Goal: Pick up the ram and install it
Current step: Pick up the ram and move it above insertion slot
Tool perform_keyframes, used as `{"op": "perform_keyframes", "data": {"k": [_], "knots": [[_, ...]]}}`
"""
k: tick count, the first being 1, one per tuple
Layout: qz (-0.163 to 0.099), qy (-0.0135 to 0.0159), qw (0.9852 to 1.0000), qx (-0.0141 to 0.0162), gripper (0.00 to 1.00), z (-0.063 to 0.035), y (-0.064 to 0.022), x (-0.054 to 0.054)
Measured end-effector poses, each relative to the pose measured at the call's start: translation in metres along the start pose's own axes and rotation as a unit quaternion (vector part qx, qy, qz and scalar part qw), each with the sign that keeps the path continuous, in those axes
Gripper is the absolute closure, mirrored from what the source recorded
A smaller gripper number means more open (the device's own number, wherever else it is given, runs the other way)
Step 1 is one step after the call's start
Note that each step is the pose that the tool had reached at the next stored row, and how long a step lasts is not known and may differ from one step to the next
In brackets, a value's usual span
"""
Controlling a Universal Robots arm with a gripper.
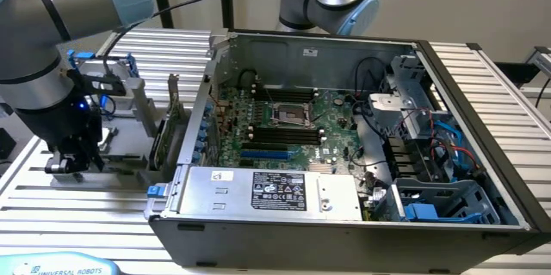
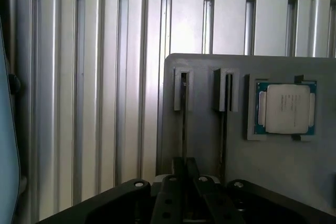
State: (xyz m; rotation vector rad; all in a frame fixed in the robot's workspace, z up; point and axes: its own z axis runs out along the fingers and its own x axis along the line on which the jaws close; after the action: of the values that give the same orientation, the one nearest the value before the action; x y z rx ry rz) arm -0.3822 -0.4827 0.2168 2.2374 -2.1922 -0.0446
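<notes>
The ram point(image 2: 184, 124), a long, thin, dark circuit-board stick, is seen edge-on. It stands in the narrow slot of the flat grey holder plate point(image 2: 273, 166) that lies farthest from the plate's square pocket. In that pocket a silver-capped processor chip on a blue-green carrier point(image 2: 286, 108) is seated. A second thin dark stick point(image 2: 223, 129) is held in the neighbouring slot, between the ram and the pocket. The holder plate is carried by the ribbed aluminium desk point(image 2: 105, 103), and the open grey computer case point(image 1: 344, 236), with its long black motherboard slots point(image 1: 280, 134), is set just beside the plate.

The black pincer point(image 2: 184, 174) is lowered onto the plate at the ram's slot. Its fingers appear drawn together on the stick's upper edge, so the ram is judged to be clamped but not yet lifted out. How far along the stick the grip falls is hidden by the pincer's own body.

The ram is judged to be very light and stiff, yet thin enough to crack if bent or twisted. Its flat faces are smooth, so a loose grip could let it slip or tilt. It is best held across the two faces, near the middle of the upper edge. The contact edge is best left untouched, and the board kept upright and square.
</notes>
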Motion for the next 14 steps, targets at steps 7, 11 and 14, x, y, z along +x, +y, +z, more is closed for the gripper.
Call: {"op": "perform_keyframes", "data": {"k": [7, 11, 14], "knots": [[0.000, -0.0001, 1.0000, 0.0000, 0.86, -0.0317, 0.0008, 0.000], [0.000, 0.0000, 1.0000, 0.0000, 0.86, -0.0501, 0.0012, -0.001], [0.000, 0.0000, 1.0000, 0.0000, 0.86, -0.0636, 0.0008, -0.001]]}}
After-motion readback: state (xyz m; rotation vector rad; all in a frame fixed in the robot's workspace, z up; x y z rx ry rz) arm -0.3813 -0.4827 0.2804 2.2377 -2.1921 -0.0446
